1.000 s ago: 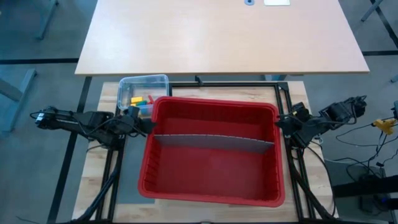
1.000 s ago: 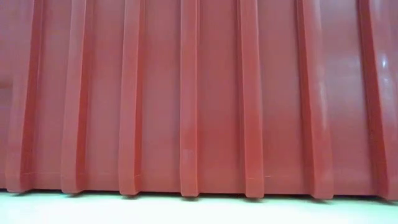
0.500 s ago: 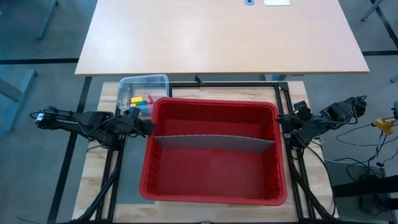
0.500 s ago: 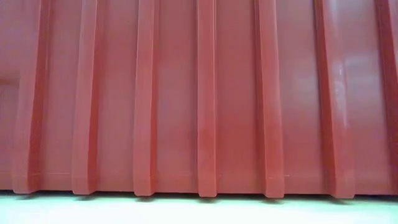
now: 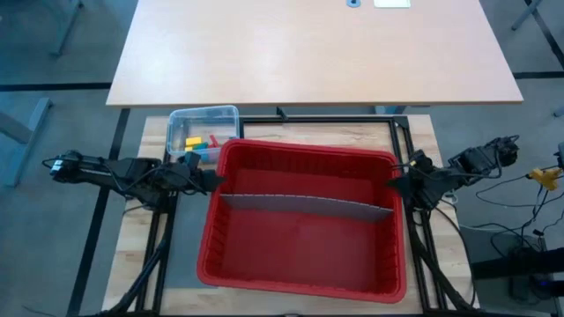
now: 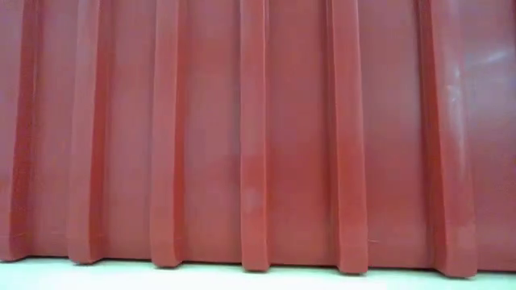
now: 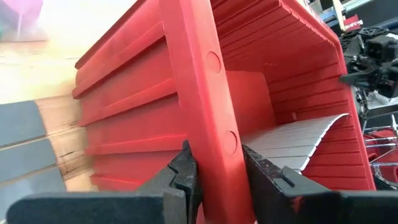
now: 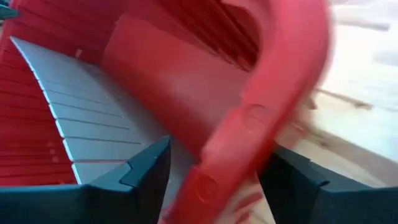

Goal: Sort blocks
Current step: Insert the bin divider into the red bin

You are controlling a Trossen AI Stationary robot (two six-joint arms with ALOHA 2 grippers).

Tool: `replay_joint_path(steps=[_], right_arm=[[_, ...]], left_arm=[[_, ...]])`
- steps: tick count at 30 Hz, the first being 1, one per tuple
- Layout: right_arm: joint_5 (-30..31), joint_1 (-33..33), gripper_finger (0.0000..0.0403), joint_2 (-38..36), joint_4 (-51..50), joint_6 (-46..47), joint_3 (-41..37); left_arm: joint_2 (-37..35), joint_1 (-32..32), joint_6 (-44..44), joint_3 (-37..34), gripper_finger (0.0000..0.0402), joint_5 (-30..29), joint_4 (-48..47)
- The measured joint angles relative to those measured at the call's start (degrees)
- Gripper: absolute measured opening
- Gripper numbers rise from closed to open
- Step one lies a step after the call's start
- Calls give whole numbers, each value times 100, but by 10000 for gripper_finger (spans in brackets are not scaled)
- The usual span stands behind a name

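The blocks (image 5: 201, 141), yellow, green, red and blue, lie in a small clear tub (image 5: 204, 114) at the far left. Next to it a big red bin (image 5: 304, 148) stands on the table, crossed by a grey slotted divider (image 5: 300, 203). In the low view the bin's ribbed wall (image 6: 258, 129) fills the picture. My left gripper (image 5: 214, 179) (image 7: 217, 163) is shut on the bin's left rim. My right gripper (image 5: 397, 182) (image 8: 217, 163) stands open astride the right rim (image 8: 249, 124). There is a gap on the inner side. The outer side is blurred. My left gripper pinches the rim of the bin's left short wall (image 7: 211, 140), toward its far corner, with one finger inside the bin and one outside. The fingers come from the table's left, slanting down, and lie across the rim. The bin's bottom edge shows on the table in the low view.
A large light wooden table (image 5: 308, 53) lies beyond the work table. Black frame bars (image 5: 335, 121) run along the far side and down both sides of the bin. Cables and gear (image 5: 529, 176) sit at the right.
The red bin has shifted a little toward the table's near edge, its right end more than its left. In the low view its ribs slid sideways and its wall looms larger. The tub and the blocks have stayed where they were.
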Motion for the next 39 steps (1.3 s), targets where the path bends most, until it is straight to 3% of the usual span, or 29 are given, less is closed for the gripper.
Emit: replay_joint_path(steps=[3,8,13,20,28,34,39], right_arm=[[37,-3,197,29,191,41,-229],[334,-5,124,42,199,379,-250],[1243,-15,88,-34,-58,663,37],[1982,-11,84,-87,-166,491,294],[2117,-15,70,-87,-256,631,339],[2120,-13,79,-87,-445,638,336],[2096,-15,72,-87,-506,733,336]], left_arm=[[0,0,-27,0,76,0,-1],[-4,0,-70,0,76,17,87],[-4,0,-76,1,76,227,212],[-20,1,-31,26,72,612,586],[-7,-4,46,26,79,1461,830],[-105,-4,615,26,110,1258,769],[-198,-4,684,26,113,1096,616]])
